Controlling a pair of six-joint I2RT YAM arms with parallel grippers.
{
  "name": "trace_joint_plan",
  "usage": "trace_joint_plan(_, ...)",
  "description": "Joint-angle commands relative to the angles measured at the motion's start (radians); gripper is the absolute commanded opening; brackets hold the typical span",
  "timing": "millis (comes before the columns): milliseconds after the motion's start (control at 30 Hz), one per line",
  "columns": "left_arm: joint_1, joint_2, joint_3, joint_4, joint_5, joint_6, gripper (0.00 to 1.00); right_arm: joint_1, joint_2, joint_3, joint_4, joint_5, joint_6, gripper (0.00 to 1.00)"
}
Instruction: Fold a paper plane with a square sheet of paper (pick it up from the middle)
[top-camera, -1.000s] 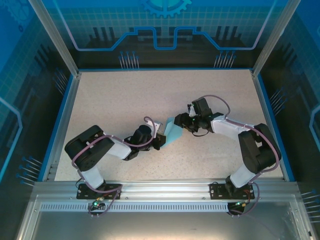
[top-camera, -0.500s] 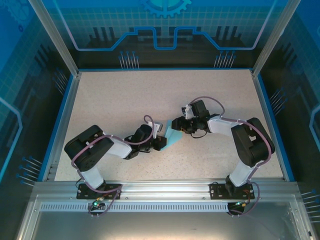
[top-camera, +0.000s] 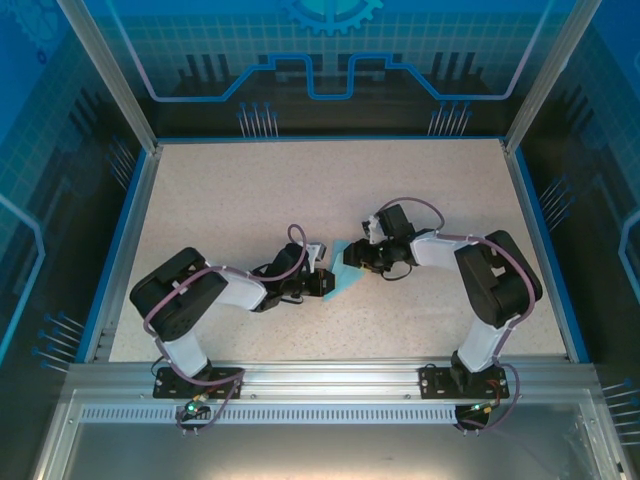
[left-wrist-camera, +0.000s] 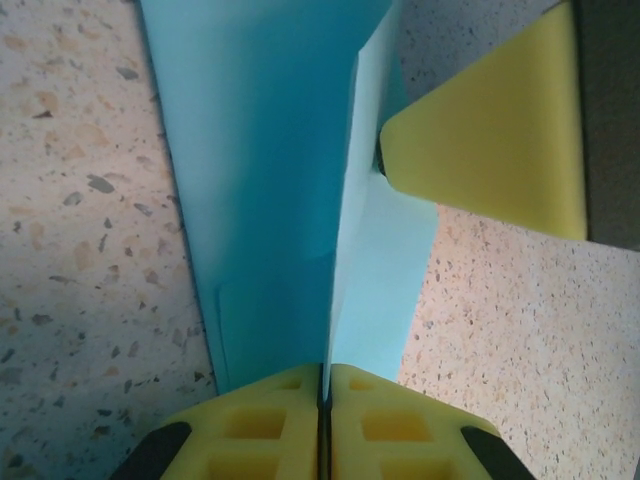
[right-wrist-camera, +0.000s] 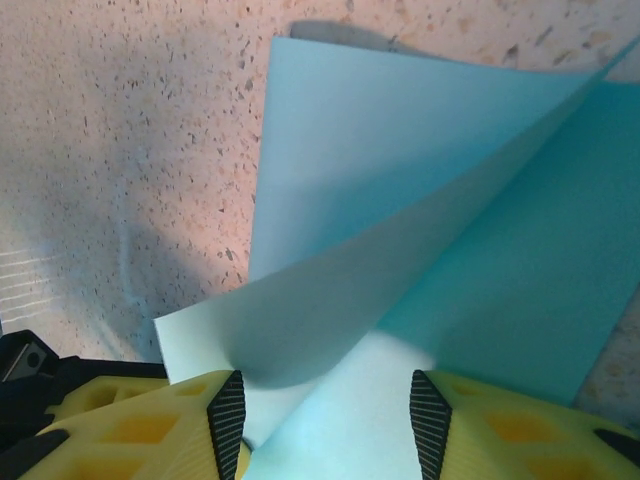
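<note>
Where the two arms meet near the middle of the table (top-camera: 230, 200) in the top view, the sheet of paper (top-camera: 343, 276) lies as a small light-blue patch between the left gripper (top-camera: 322, 284) on its left and the right gripper (top-camera: 350, 258) just beyond it to the far right. Little of the sheet is exposed, and neither gripper's opening can be judged from up here.

From the left wrist camera, the sheet of paper (left-wrist-camera: 260, 170) runs away from the left gripper (left-wrist-camera: 322, 385), whose yellow fingers are pressed together on its near end. The sheet is creased lengthwise, with a darker blue panel on the left and a paler panel on the right. One yellow finger (left-wrist-camera: 500, 130) of the right gripper touches the paler panel's edge at the upper right.

On the right wrist camera, the sheet of paper (right-wrist-camera: 400, 150) spreads out ahead of the right gripper (right-wrist-camera: 325, 425) in layers, one pale flap curving over a deeper blue one, above the speckled table. The black pads (right-wrist-camera: 228, 415) stand well apart, with the paper's near part passing between them, not pinched.
</note>
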Motion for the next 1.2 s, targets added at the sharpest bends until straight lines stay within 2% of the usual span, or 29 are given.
trace_joint_plan(0,0.011,0.025,0.024,-0.042,0.031,-0.028,0.12,0.014,0.019,0.041,-0.026,0.006,-0.018,0.5)
trace_joint_plan(300,0.02,0.04,0.022,-0.039,0.031,-0.053,0.12,0.024,0.037,0.061,-0.047,0.02,-0.018,0.48)
trace_joint_plan(633,0.03,0.039,0.018,-0.022,0.05,-0.076,0.14,0.03,0.056,0.078,-0.076,0.048,-0.012,0.36)
trace_joint_plan(1033,0.067,0.003,0.01,0.02,0.112,-0.143,0.27,0.044,0.075,0.094,-0.142,0.125,-0.016,0.37)
trace_joint_plan(1167,0.073,-0.014,0.013,0.011,0.111,-0.15,0.28,0.048,0.077,0.097,-0.158,0.142,-0.022,0.39)
